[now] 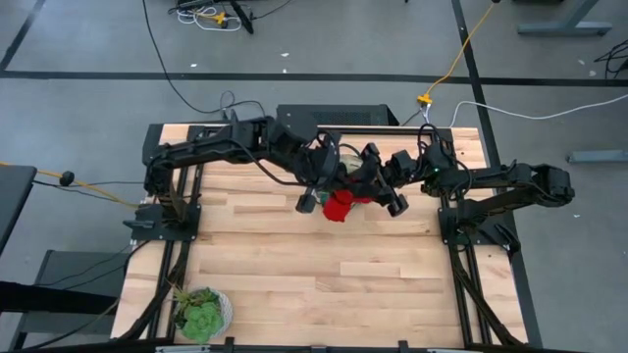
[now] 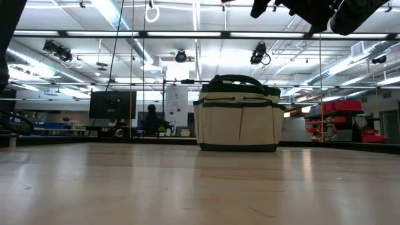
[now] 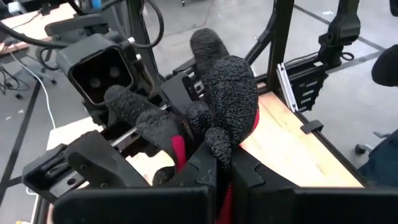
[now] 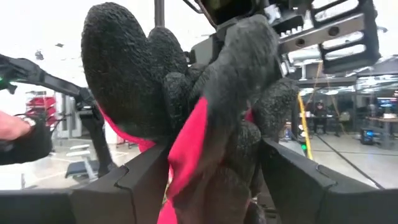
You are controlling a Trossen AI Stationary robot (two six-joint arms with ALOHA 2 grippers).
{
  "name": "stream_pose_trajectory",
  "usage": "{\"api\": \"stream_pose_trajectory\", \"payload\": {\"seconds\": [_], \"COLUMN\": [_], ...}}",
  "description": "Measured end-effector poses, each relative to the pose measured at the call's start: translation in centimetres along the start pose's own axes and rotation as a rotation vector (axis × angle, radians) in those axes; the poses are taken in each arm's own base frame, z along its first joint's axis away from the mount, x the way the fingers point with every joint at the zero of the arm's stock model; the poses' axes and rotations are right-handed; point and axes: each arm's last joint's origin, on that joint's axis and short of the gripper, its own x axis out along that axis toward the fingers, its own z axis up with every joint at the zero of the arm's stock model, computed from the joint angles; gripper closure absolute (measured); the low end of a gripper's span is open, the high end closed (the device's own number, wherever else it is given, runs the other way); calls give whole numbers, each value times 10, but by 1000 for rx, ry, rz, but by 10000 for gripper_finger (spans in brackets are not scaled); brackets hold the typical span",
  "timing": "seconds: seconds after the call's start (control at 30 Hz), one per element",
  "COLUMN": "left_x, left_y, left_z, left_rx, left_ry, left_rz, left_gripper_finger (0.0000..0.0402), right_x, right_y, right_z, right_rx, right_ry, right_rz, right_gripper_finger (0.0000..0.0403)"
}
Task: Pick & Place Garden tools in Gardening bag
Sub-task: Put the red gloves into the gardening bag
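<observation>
Where both grippers meet: gloves (image 1: 339, 206); one bag (image 2: 237, 114)

A pale wooden desk (image 1: 314, 275) stands on a grey floor (image 1: 98, 39) crossed by dark lines and loose cables (image 1: 461, 44). Beyond it, long ceiling lights (image 2: 112, 12) glow over a monitor (image 2: 112, 104) and red bins (image 2: 340, 106).

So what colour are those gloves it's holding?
Gloves: black textured fingers over red fabric, clearest in the right wrist view.
</observation>
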Motion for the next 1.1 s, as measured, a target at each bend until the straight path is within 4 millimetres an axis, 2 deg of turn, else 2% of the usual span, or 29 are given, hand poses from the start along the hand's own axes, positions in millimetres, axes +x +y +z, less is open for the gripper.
{"api": "stream_pose_trajectory", "payload": {"seconds": [0.27, 0.47, 0.63, 0.97, 1.1], "left_x": [2, 1, 2, 2, 2], "left_y": [1, 1, 0, 1, 1], "left_z": [-1, -1, -1, -1, -1], "left_rx": [-9, -9, -9, -10, -16], "left_ry": [6, 2, 2, 4, 4], "left_rz": [-2, -10, -12, -6, -5], "left_gripper_finger": [386, 391, 386, 383, 388], "right_x": [0, 0, 0, 0, 0], "right_y": [1, 1, 1, 1, 1], "right_z": [0, 1, 1, 1, 1], "right_rx": [-2, -11, -13, -25, -39], "right_ry": [1, -6, -7, -7, -7], "right_rz": [17, 20, 21, 27, 27], "right_gripper_finger": [157, 187, 237, 367, 395]}}
